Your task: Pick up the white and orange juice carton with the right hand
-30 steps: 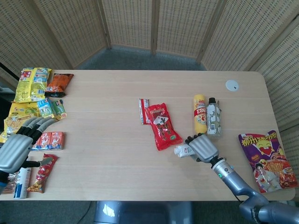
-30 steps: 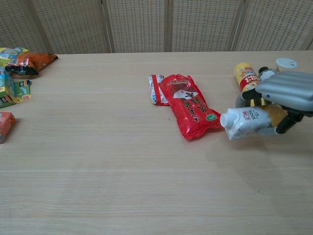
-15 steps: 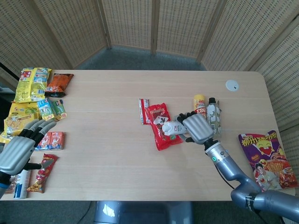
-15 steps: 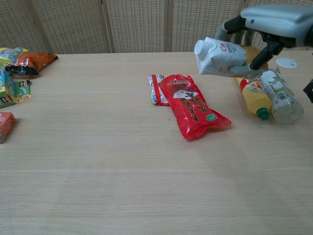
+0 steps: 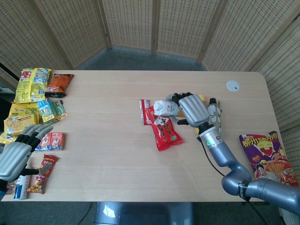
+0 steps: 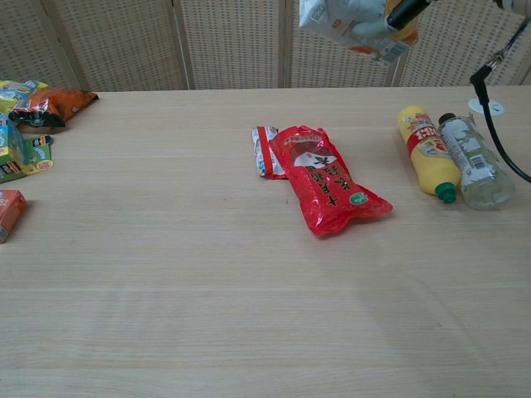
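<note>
My right hand [image 5: 189,109] grips the white and orange juice carton [image 5: 166,108] and holds it high above the table, cap end pointing left. In the chest view the carton [image 6: 353,23] hangs at the top edge, well clear of the tabletop, with only a dark part of the hand [image 6: 404,12] showing. My left hand [image 5: 18,152] hovers at the table's left edge with its fingers spread, holding nothing.
A red snack bag [image 5: 163,126] and a small red-white packet [image 5: 144,111] lie mid-table below the carton. A yellow bottle [image 6: 426,152] and a clear bottle [image 6: 473,160] lie to the right. A purple bag [image 5: 267,160] sits far right, several snack packs [image 5: 33,96] at left.
My right hand has lifted the carton from the tabletop near the bottles up and toward the far side, high above the red bag. The left hand has sunk slightly.
</note>
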`<action>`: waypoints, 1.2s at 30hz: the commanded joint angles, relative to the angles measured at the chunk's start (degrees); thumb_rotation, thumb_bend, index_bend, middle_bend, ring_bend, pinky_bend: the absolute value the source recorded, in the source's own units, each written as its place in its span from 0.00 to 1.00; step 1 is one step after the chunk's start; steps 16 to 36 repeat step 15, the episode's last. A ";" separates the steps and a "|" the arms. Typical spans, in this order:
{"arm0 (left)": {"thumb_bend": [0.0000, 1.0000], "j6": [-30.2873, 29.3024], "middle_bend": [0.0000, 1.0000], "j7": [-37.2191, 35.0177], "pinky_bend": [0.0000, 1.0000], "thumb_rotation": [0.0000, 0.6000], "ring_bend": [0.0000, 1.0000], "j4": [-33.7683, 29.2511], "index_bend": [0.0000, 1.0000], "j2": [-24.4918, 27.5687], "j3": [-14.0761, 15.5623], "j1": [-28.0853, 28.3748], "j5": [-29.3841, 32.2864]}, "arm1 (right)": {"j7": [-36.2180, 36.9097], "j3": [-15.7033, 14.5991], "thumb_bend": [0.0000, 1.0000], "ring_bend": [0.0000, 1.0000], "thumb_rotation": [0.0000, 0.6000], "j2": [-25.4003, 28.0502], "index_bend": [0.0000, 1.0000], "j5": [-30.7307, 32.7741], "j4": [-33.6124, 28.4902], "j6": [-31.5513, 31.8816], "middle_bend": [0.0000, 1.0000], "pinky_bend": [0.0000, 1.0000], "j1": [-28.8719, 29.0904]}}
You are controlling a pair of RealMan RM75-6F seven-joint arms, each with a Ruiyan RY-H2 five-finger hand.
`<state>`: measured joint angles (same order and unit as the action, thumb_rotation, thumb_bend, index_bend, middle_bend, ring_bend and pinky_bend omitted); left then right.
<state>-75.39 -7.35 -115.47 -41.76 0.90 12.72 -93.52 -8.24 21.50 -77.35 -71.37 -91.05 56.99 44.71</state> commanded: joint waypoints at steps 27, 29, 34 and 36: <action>0.22 0.16 0.00 -0.54 0.00 1.00 0.00 0.64 0.00 -0.64 0.41 -0.22 -0.60 | -0.95 -0.17 0.46 0.70 1.00 3.27 0.70 1.38 -2.90 1.92 0.93 0.54 0.41; 0.22 0.16 0.00 -0.54 0.00 1.00 0.00 0.64 0.00 -0.64 0.41 -0.22 -0.60 | -0.95 -0.17 0.46 0.70 1.00 3.27 0.70 1.38 -2.90 1.92 0.93 0.54 0.41; 0.22 0.16 0.00 -0.54 0.00 1.00 0.00 0.64 0.00 -0.64 0.41 -0.22 -0.60 | -0.95 -0.17 0.46 0.70 1.00 3.27 0.70 1.38 -2.90 1.92 0.93 0.54 0.41; 0.22 0.16 0.00 -0.54 0.00 1.00 0.00 0.64 0.00 -0.64 0.41 -0.22 -0.60 | -0.95 -0.17 0.46 0.70 1.00 3.27 0.70 1.38 -2.90 1.92 0.93 0.54 0.41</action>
